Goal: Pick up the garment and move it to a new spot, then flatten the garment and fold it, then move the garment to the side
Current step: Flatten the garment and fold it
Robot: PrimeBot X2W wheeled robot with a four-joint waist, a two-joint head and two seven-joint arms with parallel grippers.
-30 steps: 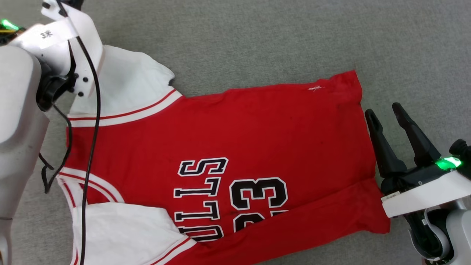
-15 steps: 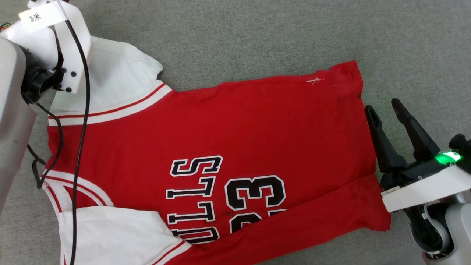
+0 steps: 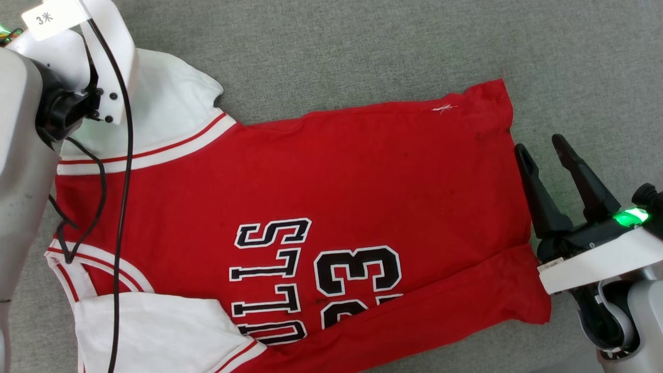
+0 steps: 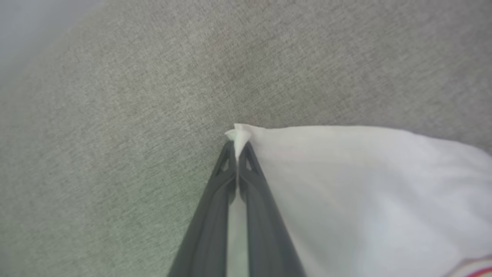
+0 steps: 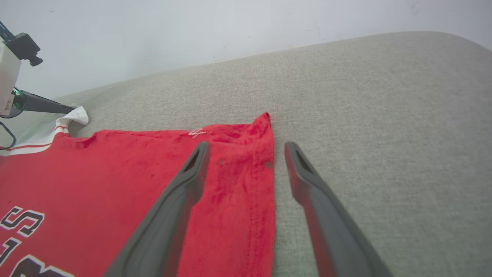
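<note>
At the far left, the left claw [image 4: 237, 148] is pinched tight on the very tip of the upper white sleeve [image 4: 346, 184]. Only a small nub of cloth pokes past its fingertips. So thin a bite could slip free as soon as the arm pulls, and the sleeve would then drop back crooked.

A black cable [image 3: 124, 181] hangs from that arm across the shoulder of the garment [image 3: 331, 197]. It could catch or drag the cloth if the arm sweeps low.

The garment lies spread on the grey upholstered surface [image 3: 362, 52], lettering up, collar to the left and hem to the right. The lower sleeve [image 3: 155, 331] is turned in over the front, and a long red strip [image 3: 440, 305] is folded up along the near side. A tug on one sleeve alone would likely skew the body and undo that fold.

At the right, the right claw [image 3: 539, 145] stands wide open and grips nothing. It straddles the hem edge [image 5: 265, 184], one finger over red cloth and the other over the bare surface; whether either touches cannot be told. With no hold on the hem, any lift from the left would trail and bunch that end.
</note>
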